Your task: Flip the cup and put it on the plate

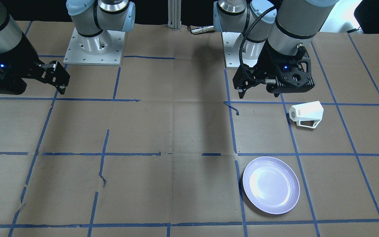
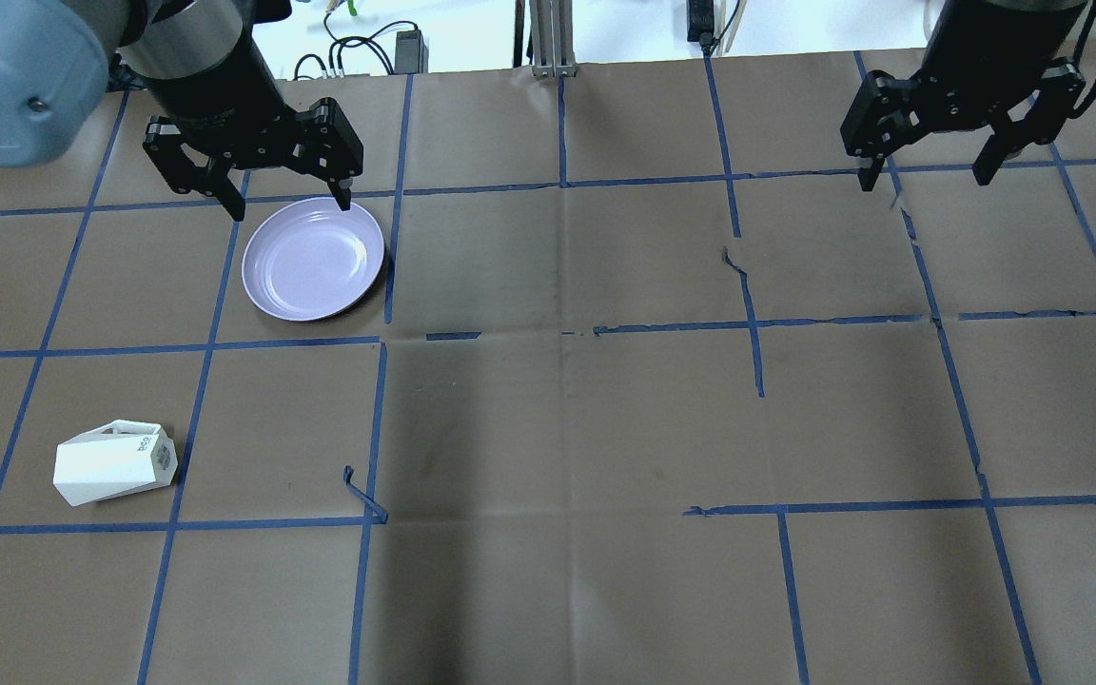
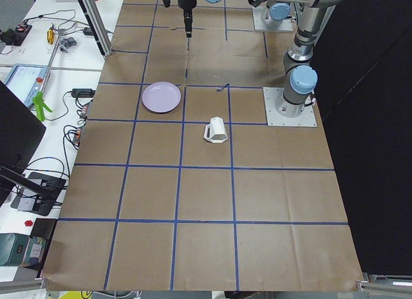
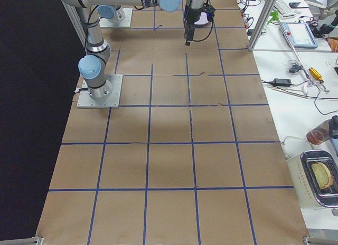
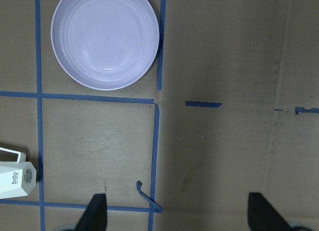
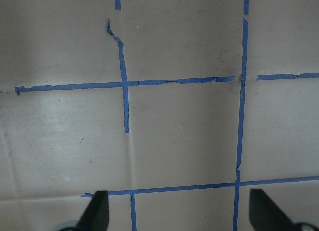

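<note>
The white faceted cup (image 1: 306,114) lies on its side on the brown paper table, handle out to the side; it also shows in the overhead view (image 2: 115,463) and at the left edge of the left wrist view (image 5: 15,178). The lavender plate (image 1: 271,185) sits empty and apart from it (image 2: 313,259) (image 5: 104,39). My left gripper (image 2: 289,205) (image 1: 258,93) hangs open and empty high above the table, away from cup and plate. My right gripper (image 2: 924,179) is open and empty, high over the table's other half.
The table is covered in brown paper with a grid of blue tape (image 2: 562,333), torn and lifted in places (image 2: 362,495). Both arm bases (image 1: 94,42) stand at the robot's edge. Cables and equipment lie off the table's far side.
</note>
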Robot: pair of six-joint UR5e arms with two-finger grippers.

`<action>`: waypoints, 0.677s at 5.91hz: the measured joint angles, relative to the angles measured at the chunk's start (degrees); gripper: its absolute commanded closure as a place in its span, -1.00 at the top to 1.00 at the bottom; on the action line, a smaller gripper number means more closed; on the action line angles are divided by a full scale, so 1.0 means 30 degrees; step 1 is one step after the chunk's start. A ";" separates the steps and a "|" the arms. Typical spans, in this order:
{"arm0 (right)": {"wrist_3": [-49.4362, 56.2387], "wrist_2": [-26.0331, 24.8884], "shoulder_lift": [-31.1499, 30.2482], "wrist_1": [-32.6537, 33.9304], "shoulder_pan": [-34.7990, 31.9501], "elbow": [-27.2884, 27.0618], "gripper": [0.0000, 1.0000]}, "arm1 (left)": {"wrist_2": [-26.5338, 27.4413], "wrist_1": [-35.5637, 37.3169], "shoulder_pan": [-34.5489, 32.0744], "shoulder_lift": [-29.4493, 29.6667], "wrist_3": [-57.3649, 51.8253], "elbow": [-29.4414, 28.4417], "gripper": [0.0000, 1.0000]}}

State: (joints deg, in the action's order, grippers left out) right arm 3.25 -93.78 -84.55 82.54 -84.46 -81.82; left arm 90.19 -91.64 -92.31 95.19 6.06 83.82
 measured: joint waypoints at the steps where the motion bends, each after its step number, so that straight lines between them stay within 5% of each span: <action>1: 0.0000 0.0000 0.0000 -0.0002 0.0000 0.0000 1.00 | -0.0003 -0.0008 0.0005 -0.0014 0.0000 0.0006 0.98; 4: 0.0000 -0.0001 0.0001 0.0012 0.0000 -0.0001 1.00 | 0.0116 -0.0038 0.0191 -0.0340 -0.0215 0.0308 0.98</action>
State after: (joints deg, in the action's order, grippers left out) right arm 3.25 -93.78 -84.55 82.57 -84.46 -81.83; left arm 90.53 -91.75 -91.74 94.17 5.42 84.74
